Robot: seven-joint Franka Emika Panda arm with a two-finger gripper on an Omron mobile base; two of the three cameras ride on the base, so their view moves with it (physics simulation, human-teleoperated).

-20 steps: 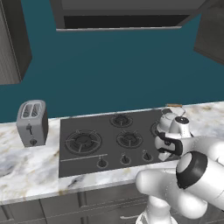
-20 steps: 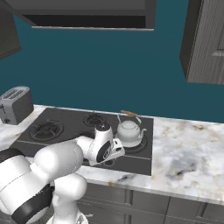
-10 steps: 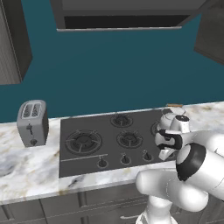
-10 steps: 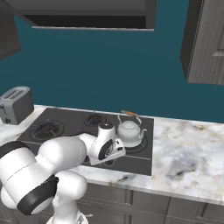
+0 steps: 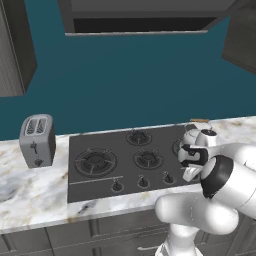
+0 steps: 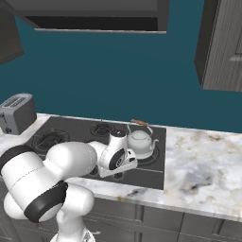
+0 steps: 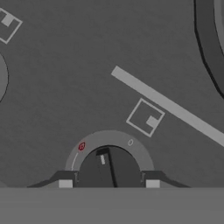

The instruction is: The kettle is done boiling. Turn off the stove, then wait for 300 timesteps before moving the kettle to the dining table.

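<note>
The whitish kettle (image 6: 141, 142) sits on the right rear burner of the dark stove (image 6: 64, 133); in the left base view the kettle (image 5: 194, 133) is mostly hidden behind my hand. My hand (image 6: 118, 158) hangs low over the front row of knobs, just in front of the kettle. In the hand view a round black knob (image 7: 109, 168) with a white pointer line lies between my two fingertips (image 7: 65, 182). My gripper (image 7: 109, 183) is open, straddling it with the tips just outside its rim. A red mark (image 7: 81, 146) shows on the knob's dial ring.
A grey two-slot toaster (image 5: 37, 140) stands on the marble counter (image 5: 35, 192) left of the stove (image 5: 125, 160). More knobs (image 5: 117, 186) line the stove's front edge. A dark hood (image 5: 140, 15) hangs above. Marble counter (image 6: 203, 165) stretches right of the cooktop.
My elbow has swung and risen a little while the hand stayed low over the right-hand knobs by the kettle. The kettle has not moved.
</note>
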